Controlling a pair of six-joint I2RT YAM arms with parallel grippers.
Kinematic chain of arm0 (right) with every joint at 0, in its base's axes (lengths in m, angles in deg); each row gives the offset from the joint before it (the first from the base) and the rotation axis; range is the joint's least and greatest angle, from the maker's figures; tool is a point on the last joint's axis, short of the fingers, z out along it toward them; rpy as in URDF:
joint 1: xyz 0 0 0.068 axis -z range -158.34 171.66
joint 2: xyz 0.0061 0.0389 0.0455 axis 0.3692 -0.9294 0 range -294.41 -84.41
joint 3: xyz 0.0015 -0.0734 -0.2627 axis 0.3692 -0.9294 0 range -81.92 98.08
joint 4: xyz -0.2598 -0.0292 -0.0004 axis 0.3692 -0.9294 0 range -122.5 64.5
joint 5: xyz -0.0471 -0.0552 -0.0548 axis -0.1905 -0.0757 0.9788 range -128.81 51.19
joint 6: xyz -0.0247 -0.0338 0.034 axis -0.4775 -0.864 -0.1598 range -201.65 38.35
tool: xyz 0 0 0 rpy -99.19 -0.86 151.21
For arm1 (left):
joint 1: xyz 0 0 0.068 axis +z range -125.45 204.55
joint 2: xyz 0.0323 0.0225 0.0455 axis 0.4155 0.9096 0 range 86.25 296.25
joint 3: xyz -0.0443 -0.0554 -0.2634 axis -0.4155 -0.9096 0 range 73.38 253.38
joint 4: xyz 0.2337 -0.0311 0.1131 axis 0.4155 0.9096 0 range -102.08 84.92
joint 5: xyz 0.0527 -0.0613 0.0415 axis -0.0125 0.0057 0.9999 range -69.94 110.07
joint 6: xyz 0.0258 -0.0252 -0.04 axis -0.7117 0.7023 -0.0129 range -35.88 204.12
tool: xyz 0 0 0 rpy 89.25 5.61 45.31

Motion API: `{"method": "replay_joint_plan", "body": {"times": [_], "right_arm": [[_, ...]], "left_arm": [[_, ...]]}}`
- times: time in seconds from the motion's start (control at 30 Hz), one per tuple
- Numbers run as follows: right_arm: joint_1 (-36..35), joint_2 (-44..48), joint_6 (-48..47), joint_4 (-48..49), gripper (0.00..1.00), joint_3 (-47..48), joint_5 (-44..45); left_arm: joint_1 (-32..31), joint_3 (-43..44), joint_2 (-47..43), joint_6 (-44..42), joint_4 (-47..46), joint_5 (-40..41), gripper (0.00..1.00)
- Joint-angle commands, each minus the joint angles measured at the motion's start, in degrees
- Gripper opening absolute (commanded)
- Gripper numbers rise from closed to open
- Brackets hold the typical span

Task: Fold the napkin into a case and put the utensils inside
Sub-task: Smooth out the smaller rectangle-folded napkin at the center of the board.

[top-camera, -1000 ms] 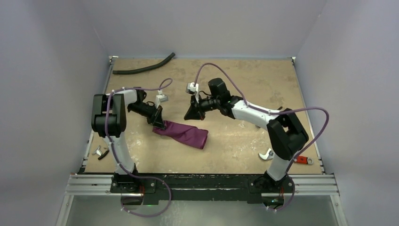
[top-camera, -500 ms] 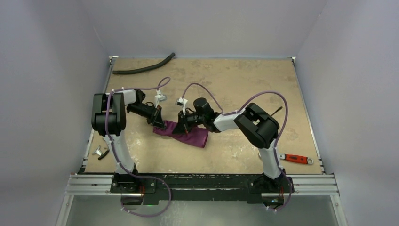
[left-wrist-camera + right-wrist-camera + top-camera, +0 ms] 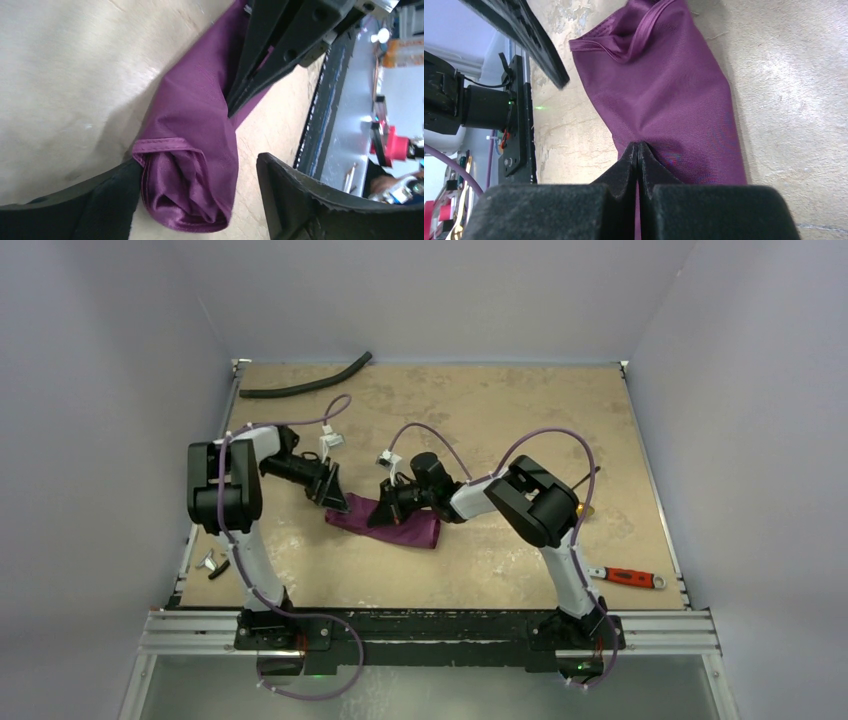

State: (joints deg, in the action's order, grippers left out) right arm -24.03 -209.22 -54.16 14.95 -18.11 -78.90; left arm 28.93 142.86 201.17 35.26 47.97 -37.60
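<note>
One shiny plum napkin [image 3: 405, 528], rolled tube-like, hemmed end.

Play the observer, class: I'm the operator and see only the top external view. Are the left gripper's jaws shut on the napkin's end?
Observer: No. In the left wrist view the left gripper stands open, the napkin's bunched end lying between its jaws.
Operator: And the right gripper?
Observer: Its wrist view shows it shut, tips down on the cloth.
Operator: Is that end folded flat?
Observer: No; a hemmed edge curls over a loose roll.
</note>
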Motion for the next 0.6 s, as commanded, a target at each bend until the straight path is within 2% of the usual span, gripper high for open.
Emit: {"method": "replay_joint_plan", "body": {"times": [0.0,0.1,0.2,0.27,0.43,0.5,0.57], "right_arm": [[0.16,-2.88,-0.97,-2.53,0.0,-1.99,1.29],[0.08,-2.9,-0.98,-2.16,0.0,-2.16,1.25],[0.08,-2.72,-0.96,-1.72,0.0,-2.05,1.34],[0.08,-2.63,-0.95,-1.82,0.0,-2.02,1.45],[0.13,-2.01,-0.29,-0.85,0.0,-2.7,1.62],[0.09,-1.53,0.86,0.47,0.0,-3.3,1.12],[0.08,-1.19,2.25,2.04,0.0,-3.7,-0.66]], "left_arm": [[3.47,4.5,-4.02,-1.34,-2.21,4.1,0.86],[4.59,4.88,-7.84,1.58,-5.51,7.77,0.91],[4.31,-1.03,-16.32,11.65,-22.73,14.98,0.94],[2.97,-3.23,-21.0,13.49,-27.27,16.87,0.95],[-1.98,-0.27,-22.85,12.62,-20.58,10.89,0.97],[-3.84,-2.05,-24.75,12.03,-21.25,8.48,0.97],[-6.47,-4.94,-25.28,10.58,-21.74,6.99,0.93]]}}
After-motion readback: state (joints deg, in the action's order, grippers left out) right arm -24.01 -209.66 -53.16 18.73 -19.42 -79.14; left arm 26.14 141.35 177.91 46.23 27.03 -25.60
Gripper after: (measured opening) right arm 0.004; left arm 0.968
